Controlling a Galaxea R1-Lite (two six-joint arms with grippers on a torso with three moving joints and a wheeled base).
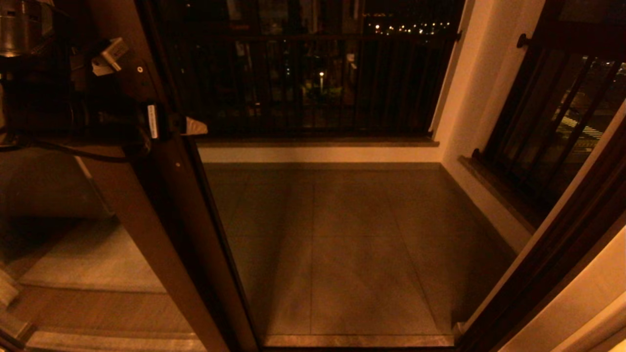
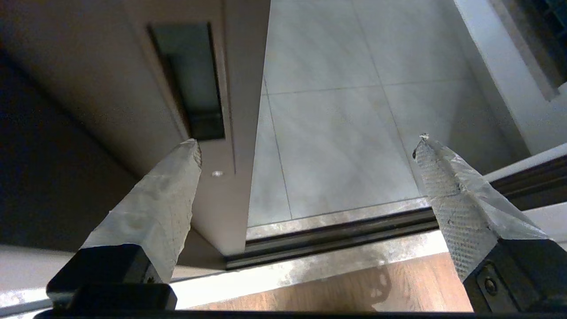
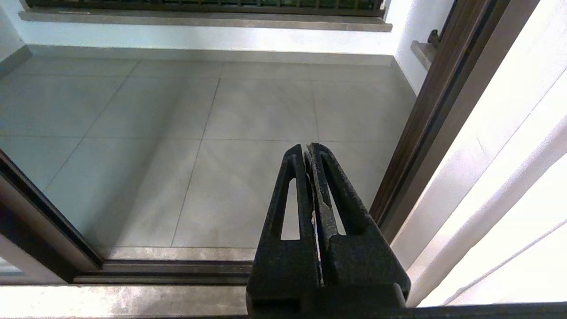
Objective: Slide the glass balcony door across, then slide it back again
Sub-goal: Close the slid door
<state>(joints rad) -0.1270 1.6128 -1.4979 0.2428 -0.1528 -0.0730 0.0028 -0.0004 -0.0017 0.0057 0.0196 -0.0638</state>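
Looking out through an open doorway, the head view takes in a balcony floor [image 1: 342,244] of large pale tiles, closed at the far side by a low white wall and a black barred railing [image 1: 303,83] with night lights beyond. A second railed window [image 1: 552,132] stands on the right, past a white corner wall. At the threshold a dark sliding track [image 2: 336,237] runs across, with a strip of wooden floor [image 2: 354,288] on the room side.

The glass balcony door [image 1: 161,210] stands on the left of the opening, slid aside, its long axis running upright from floor to ceiling; its dark brown stile forms the edge facing the open gap, and the reflective pane lies to the left of it. A small dark recessed handle [image 2: 190,84] sits in the stile, long the same way as the stile.

The left gripper [image 2: 308,146] is up at the stile, fingers [image 2: 159,204] spread wide and holding nothing. One finger lies over the face of the stile with its tip just beside the lower end of the handle; whether it touches cannot be told. The other finger is well out over the balcony tiles.

The right gripper [image 3: 310,150] hangs parked low over the threshold, its fingers pressed together and empty.
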